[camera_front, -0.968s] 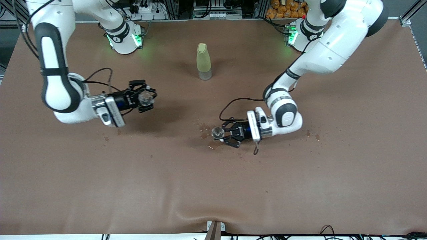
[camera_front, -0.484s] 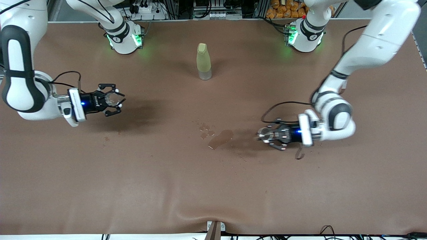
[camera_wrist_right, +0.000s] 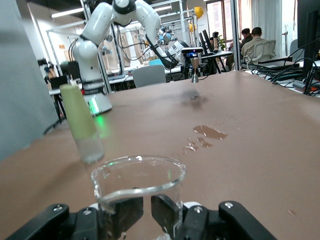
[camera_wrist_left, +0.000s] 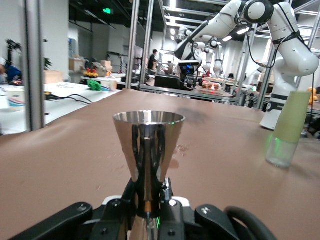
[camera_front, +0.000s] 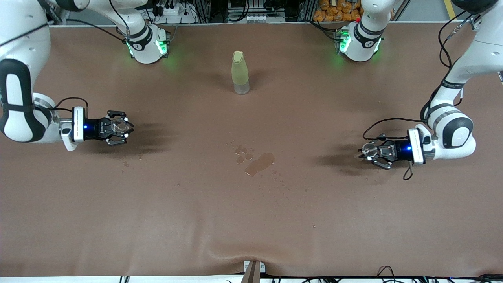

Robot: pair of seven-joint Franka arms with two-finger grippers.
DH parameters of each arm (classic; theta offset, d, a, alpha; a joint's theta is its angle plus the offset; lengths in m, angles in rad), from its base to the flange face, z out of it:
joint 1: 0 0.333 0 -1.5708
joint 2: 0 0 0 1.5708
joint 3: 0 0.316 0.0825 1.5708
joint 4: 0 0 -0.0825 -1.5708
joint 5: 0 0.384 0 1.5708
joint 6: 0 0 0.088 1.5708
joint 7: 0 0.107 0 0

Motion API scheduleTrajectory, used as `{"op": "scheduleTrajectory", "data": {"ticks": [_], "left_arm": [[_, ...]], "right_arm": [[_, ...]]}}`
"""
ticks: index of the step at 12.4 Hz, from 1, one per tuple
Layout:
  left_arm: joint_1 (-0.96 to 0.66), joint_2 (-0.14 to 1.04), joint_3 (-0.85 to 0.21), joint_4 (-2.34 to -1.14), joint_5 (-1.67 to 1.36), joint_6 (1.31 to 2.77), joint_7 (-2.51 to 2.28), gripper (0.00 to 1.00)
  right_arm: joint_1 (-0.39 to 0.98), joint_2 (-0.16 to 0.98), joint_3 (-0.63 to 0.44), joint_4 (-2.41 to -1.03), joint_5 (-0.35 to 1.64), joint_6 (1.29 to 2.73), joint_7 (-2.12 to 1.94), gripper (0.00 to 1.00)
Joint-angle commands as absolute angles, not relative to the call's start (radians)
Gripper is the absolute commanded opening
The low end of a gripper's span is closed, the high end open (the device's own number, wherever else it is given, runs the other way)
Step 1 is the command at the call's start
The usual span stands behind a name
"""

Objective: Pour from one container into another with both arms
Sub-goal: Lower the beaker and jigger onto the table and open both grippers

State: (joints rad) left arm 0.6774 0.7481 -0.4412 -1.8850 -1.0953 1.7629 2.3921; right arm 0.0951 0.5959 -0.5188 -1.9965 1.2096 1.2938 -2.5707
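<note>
Left gripper (camera_front: pixel 363 151) clamps metal cup (camera_wrist_left: pixel 148 150), right gripper (camera_front: pixel 123 127) clamps glass cup (camera_wrist_right: pixel 137 187), both upright over opposite worktop (camera_front: pixel 251 220) ends; puddle (camera_front: pixel 259 164) mid-worktop; pour seemingly done or spilled, set-down left.

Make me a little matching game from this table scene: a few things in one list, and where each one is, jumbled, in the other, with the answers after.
Things:
1. glass cup
2. metal cup
3. yellow-green bottle
4. puddle

Places:
A. standing upright on the table, midway between the two arm bases
B. held by the right gripper, at the right arm's end of the table
C. spread flat on the table, nearer the front camera than the bottle
D. held by the left gripper, at the left arm's end of the table

Pairs: 1-B, 2-D, 3-A, 4-C
</note>
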Motion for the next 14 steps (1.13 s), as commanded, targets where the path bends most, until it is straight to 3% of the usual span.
{"op": "scheduleTrajectory", "data": {"ticks": [1, 6, 14], "left_arm": [[0.710, 0.801, -0.421, -1.867, -1.065, 1.741, 2.444, 0.00], [0.710, 0.816, -0.319, -1.833, -1.020, 1.741, 2.436, 0.00], [0.704, 0.865, -0.318, -1.790, -1.022, 1.741, 2.467, 0.00]], "right_arm": [[0.048, 0.696, -0.505, -1.902, 1.198, 1.273, -2.695, 0.00], [0.018, 0.810, -0.494, -1.839, 1.247, 1.278, -2.867, 0.00], [0.006, 0.929, -0.428, -1.776, 1.324, 1.295, -2.916, 0.00]]}}
